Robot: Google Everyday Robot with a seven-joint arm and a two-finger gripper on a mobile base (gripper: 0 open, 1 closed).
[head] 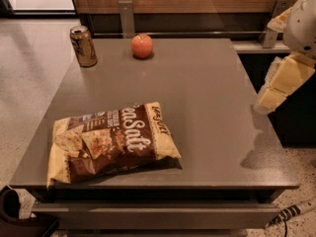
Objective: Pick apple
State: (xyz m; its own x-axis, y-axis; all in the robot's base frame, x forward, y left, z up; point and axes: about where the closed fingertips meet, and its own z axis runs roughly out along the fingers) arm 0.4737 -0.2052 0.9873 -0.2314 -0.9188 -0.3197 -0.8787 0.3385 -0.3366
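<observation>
The apple (142, 46) is small, round and red-orange. It sits upright near the far edge of the grey table (212, 107), a little left of the middle. My gripper (276, 90) shows as cream-coloured parts at the right edge of the view. It hangs over the table's right side, far from the apple, and holds nothing that I can see.
A brown-gold drink can (84, 46) stands at the far left corner, left of the apple. A brown and yellow snack bag (113, 142) lies flat at the front left. A wooden wall with metal brackets (126, 16) runs behind the table. A cable (291, 214) lies on the floor at the lower right.
</observation>
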